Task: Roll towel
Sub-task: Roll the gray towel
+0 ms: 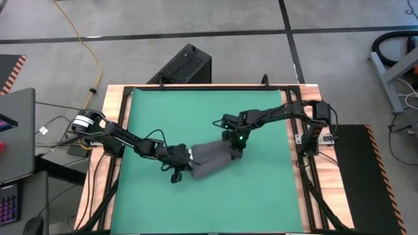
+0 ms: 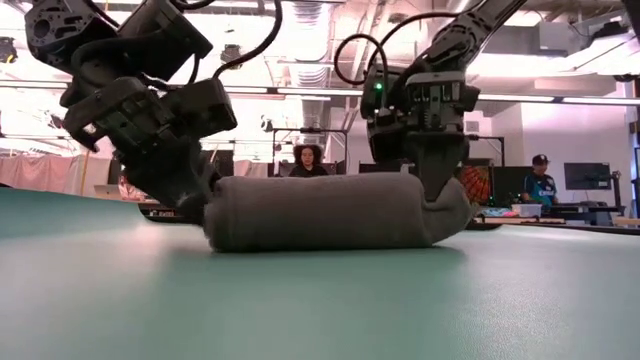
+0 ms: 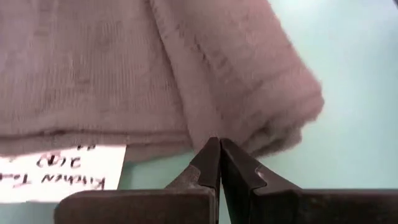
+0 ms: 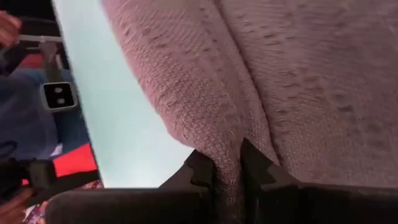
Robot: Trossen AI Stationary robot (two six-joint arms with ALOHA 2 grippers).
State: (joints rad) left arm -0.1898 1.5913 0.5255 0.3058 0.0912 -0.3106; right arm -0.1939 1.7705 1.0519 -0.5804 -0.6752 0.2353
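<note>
Green mat covers the wooden table, and behind it the workshop shows desks, screens and two people seated well back. From the table's left edge the left arm stretches low across the mat, and its left gripper sits right at the left end of the towel. Its two fingers are pressed together with no cloth between them, the tips touching the towel's edge beside the white tag, which carries handwriting. The towel lies near the middle of the mat, slightly toward the front edge, as a thick, dark grey roll stretched out flat; in the low view it looks like a long, plump cylinder resting on the mat. Over to the right end, the right arm reaches in from the table's right edge and the right gripper comes down on the roll, its fingers pinching a fold of the grey cloth between them.
</note>
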